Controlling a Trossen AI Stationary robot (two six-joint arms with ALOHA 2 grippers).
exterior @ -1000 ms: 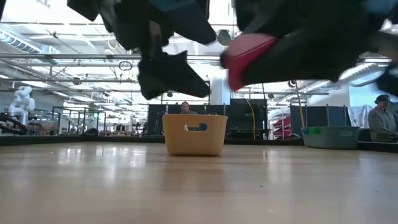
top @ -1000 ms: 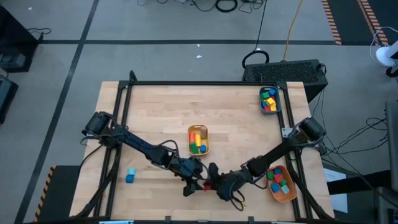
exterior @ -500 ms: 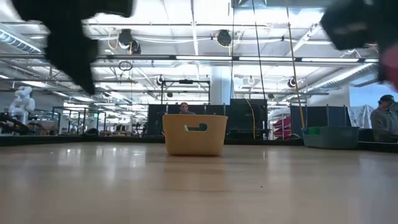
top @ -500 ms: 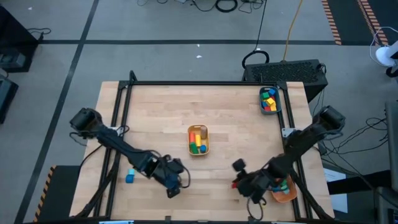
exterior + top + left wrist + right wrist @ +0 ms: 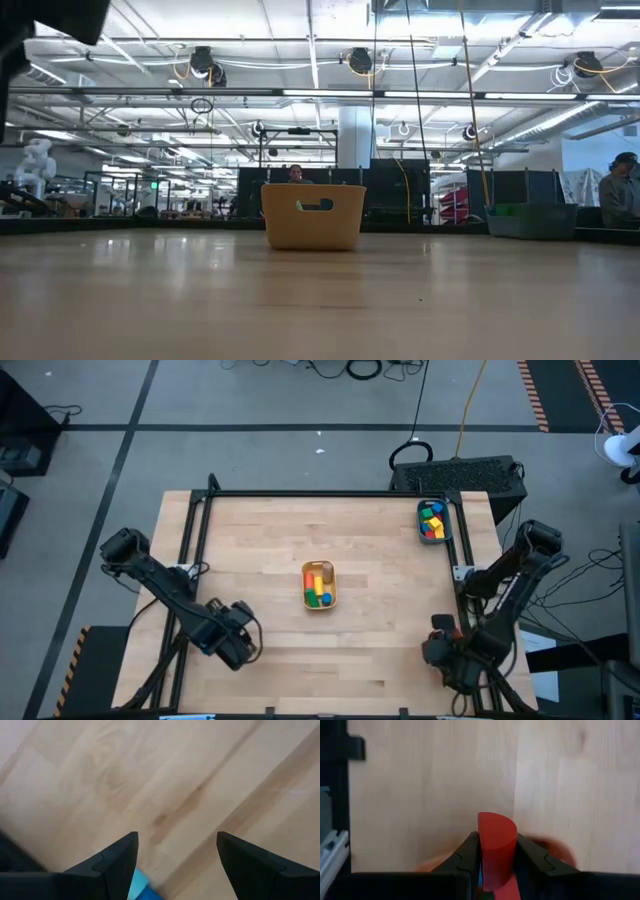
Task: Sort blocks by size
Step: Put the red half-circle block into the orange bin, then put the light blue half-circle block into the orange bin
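My right gripper (image 5: pixel 447 652) is at the table's near right corner, shut on a red block (image 5: pixel 496 842) with a rounded end, above the wood. My left gripper (image 5: pixel 232 643) hangs open over the table's near left part, fingers pointing down. A blue block (image 5: pixel 142 887) lies on the table just below it, by one finger; it also shows in the high view (image 5: pixel 208 644). Other blocks lie in a yellow bin (image 5: pixel 319 568) at mid-table and a teal bin (image 5: pixel 444 520) at the far right. My right gripper pinches the red block by two opposite sides (image 5: pixel 485 851) between its two fingers. The block's rounded end sticks out past the fingertips (image 5: pixel 471 845). The block is lifted clear of the table.
The right arm covers the near right corner, and a faint orange blur (image 5: pixel 555 851) shows below the red block. In the low view the yellow bin (image 5: pixel 313 216) stands mid-table and the teal bin (image 5: pixel 530 220) at the right. People sit in the room behind.
Both grippers were close together at the near middle, at the red block. They have parted: my right gripper has carried the red block toward the table's right edge, and my left gripper, empty, has swung toward the left edge to the blue block.
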